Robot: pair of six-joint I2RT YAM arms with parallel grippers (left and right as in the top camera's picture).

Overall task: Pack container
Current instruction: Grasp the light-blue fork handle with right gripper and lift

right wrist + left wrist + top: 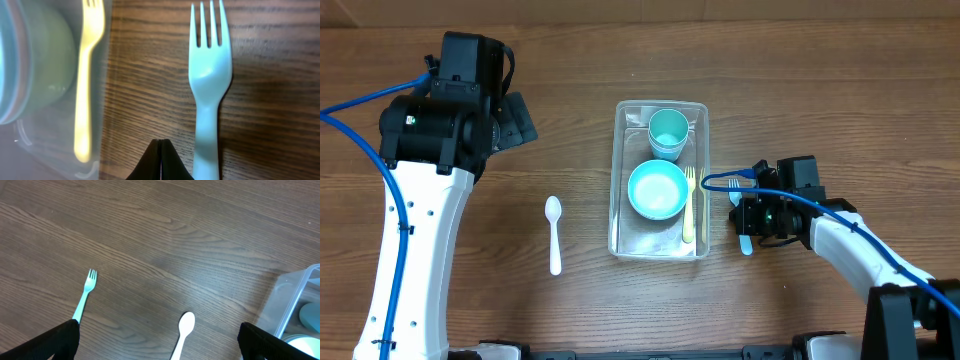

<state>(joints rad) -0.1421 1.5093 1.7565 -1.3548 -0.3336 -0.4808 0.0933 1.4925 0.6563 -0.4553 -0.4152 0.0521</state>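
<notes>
The clear rectangular container (618,215) stands mid-table and holds a teal cup (668,130), a light-blue bowl (657,190) and a yellow fork (688,210). My right gripper (738,212) hovers just right of it, shut on nothing (161,159). A light-blue fork (210,85) lies flat on the wood beside those shut fingertips, tines pointing away. The container wall (106,60) and yellow fork (86,80) show to the left. My left gripper (516,118) is open at the far left, high above the table (159,344). Below it lies a white spoon (184,329).
The white spoon (554,233) lies left of the container. A teal fork (85,296) lies on the wood further left in the left wrist view; the left arm (415,200) hides it from overhead. A container corner (295,305) shows at right.
</notes>
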